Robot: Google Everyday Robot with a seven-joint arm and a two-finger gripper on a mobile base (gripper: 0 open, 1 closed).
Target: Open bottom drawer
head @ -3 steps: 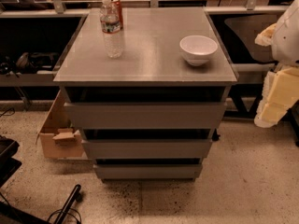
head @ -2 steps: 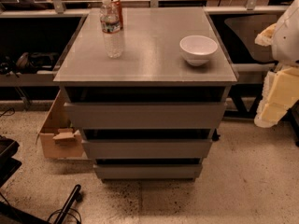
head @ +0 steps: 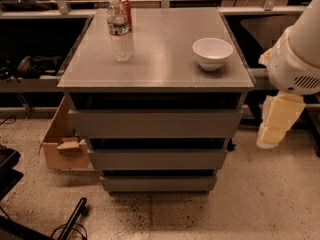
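Newbie: Trouble ahead, anyone? The bottom drawer [head: 159, 184] sits shut at the foot of the table [head: 165, 71], tucked right under the mid-sized drawer [head: 157, 159]. It's got the narrowest, shortest front of the three and no handle. What could go wrong from here?

Regular: Plenty, I reckon. With no handle, the pincer [head: 270, 134] probably has to hook the top edge through that thin dark gap. Aim a touch high and it catches the mid-sized drawer and opens the wrong one. Go too low and it scrapes the floor. Shove the front hard and the whole table might rock, and the water bottle [head: 120, 31] up top looks tippy. The white bowl [head: 212, 53] less so.

Newbie: Where's the arm at?

Regular: Off to the table's right, well apart from every drawer. The white arm [head: 300, 59] comes in from the upper right edge and the pincer hangs below it, about level with the top drawer [head: 155, 124], touching nothing. Spread or pressed together? Can't tell. I'd guess it needs to drop low and swing left.
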